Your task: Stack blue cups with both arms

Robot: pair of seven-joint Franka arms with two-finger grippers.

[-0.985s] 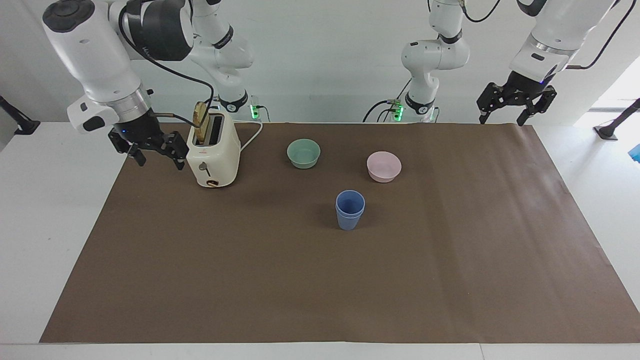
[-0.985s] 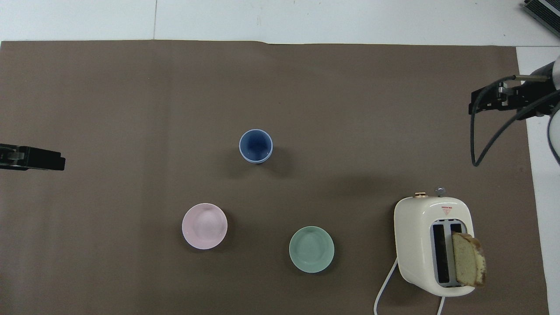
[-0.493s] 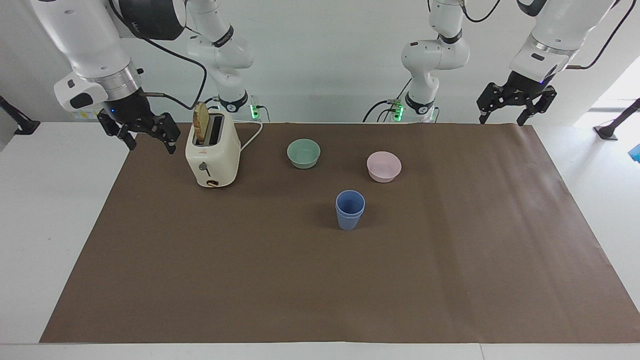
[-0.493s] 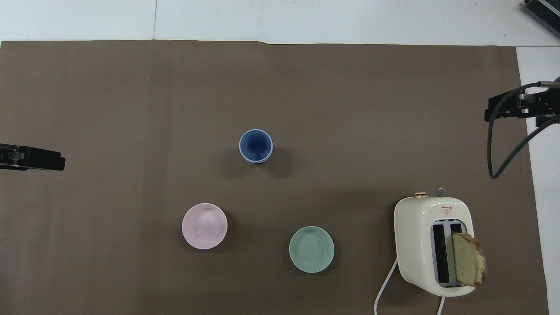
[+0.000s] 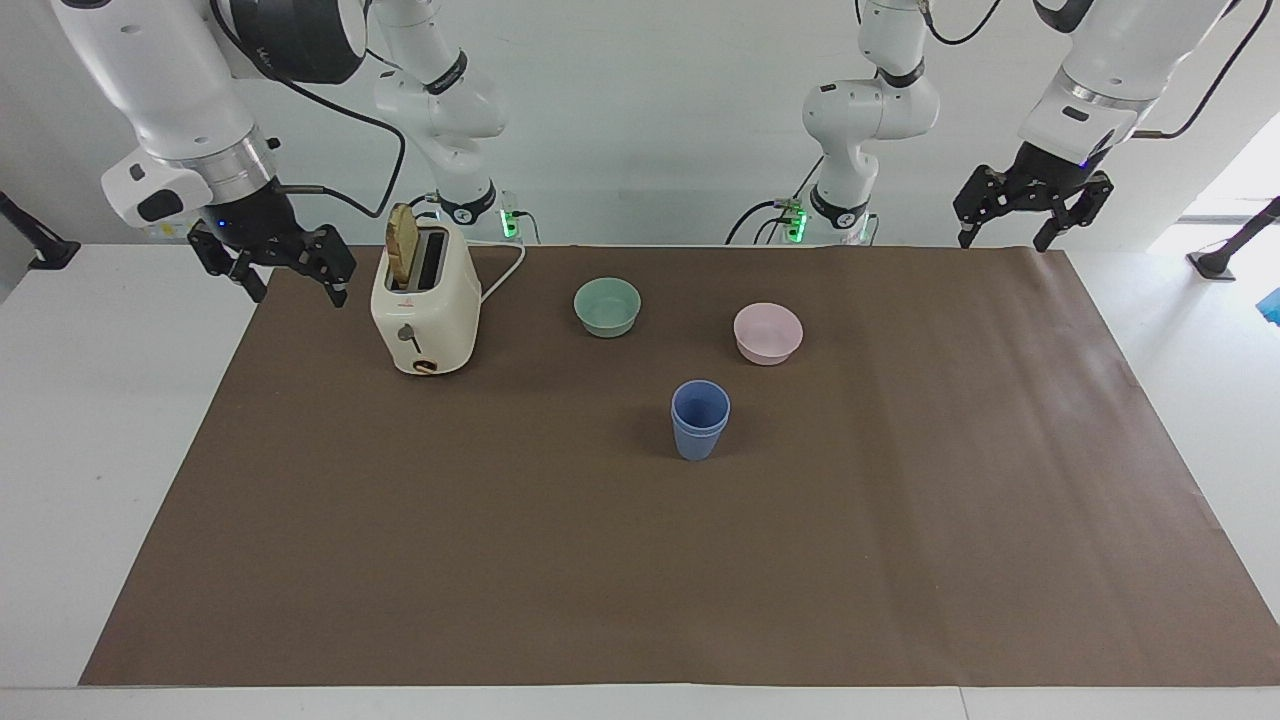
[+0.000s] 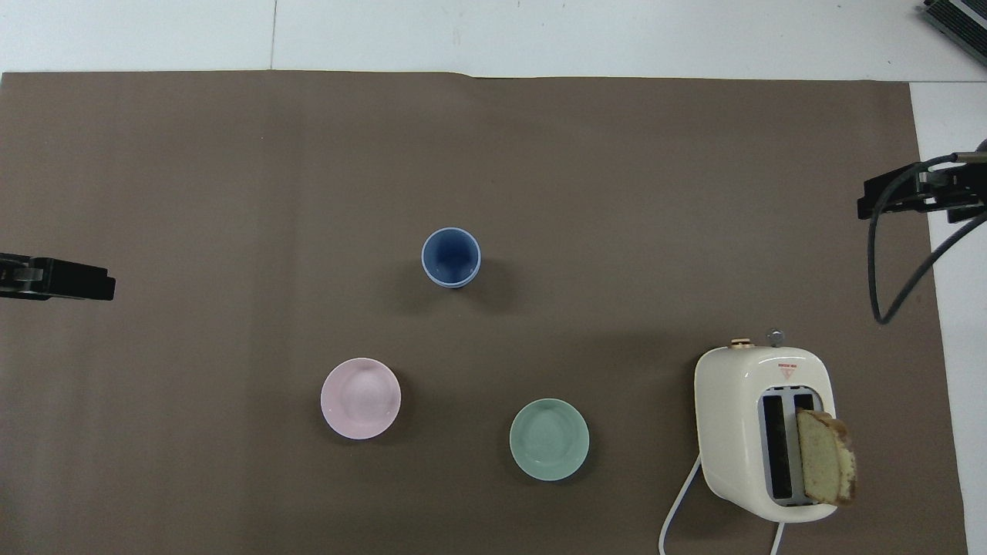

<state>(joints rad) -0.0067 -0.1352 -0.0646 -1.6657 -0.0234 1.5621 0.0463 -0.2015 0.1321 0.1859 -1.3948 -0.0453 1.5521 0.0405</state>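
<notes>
Hanging in the air over the brown mat's edge at its own end of the table, the right gripper (image 5: 290,278) has its black fingers spread apart and holds nothing; a black cable loops from its wrist. Just beside it, toward the table's middle, stands a cream toaster (image 5: 424,312) with a slice of bread (image 5: 403,243) sticking up from one slot and a white cord trailing toward the robots. The left gripper (image 5: 1012,222) hangs over the mat's edge at the left arm's end, about midway along it, fingers also spread and empty; that arm waits.

The blue cups (image 5: 700,419) stand upright near the middle of the mat, one nested inside the other, with the inner cup's rim showing just above the outer's. They are well apart from both grippers. Nearer to the robots than the cups sit a pink bowl (image 5: 767,332), toward the left arm's end, and a pale green bowl (image 5: 607,306), toward the right arm's end; both are upright and apart from each other.

A brown mat (image 5: 640,560) covers most of the white table (image 5: 90,400), whose bare top shows at both ends. Two smaller white arms (image 5: 865,110) with green base lights stand against a plain white wall.
</notes>
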